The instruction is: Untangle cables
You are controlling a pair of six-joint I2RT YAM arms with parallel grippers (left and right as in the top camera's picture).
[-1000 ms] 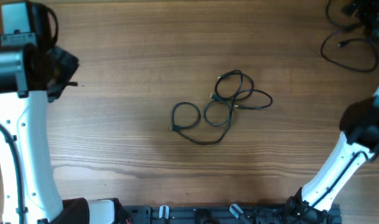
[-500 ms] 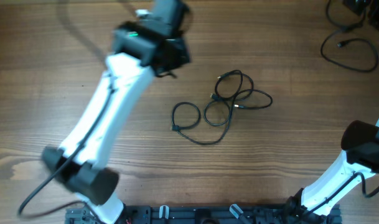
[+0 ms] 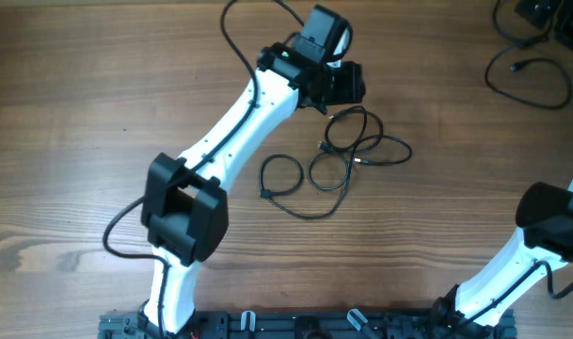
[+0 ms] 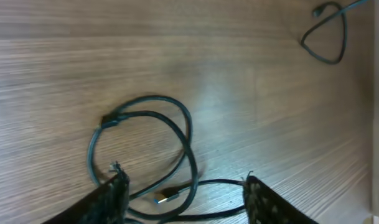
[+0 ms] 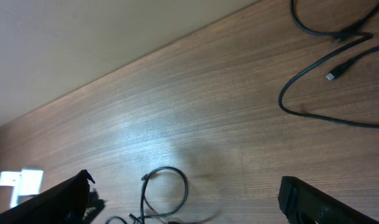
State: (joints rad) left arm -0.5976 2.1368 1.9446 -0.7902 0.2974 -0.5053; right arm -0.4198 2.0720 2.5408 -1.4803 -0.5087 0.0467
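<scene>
Overhead view: your left hand [image 3: 345, 85] is reached out over the bench [image 3: 126, 188], and the cables [image 3: 352, 158] lie just beside it, on the side toward the robot's base. They form a small tangle of overlapping loops, with one single loop trailing off farther from the hand.

Left wrist view: the left hand [image 4: 184, 186] is spread wide, gripping nothing. The nearest loop of the cables [image 4: 188, 124] lies just ahead of its fingertips [image 4: 117, 185]. One strand and a small plug cross the gap between them. You cannot tell from this view whether the fingertips touch the cords.

Right wrist view: your right hand [image 5: 189, 199] is also spread wide and holds nothing. The cables [image 5: 167, 168] show as a small loop ahead of it and well apart. A loose cord [image 5: 331, 76] lies off to one side of this hand; it is separate from the tangle.

The loose cord [image 3: 526, 71] also shows overhead, well apart from the left hand, and at the edge of the left wrist view [image 4: 329, 61].
</scene>
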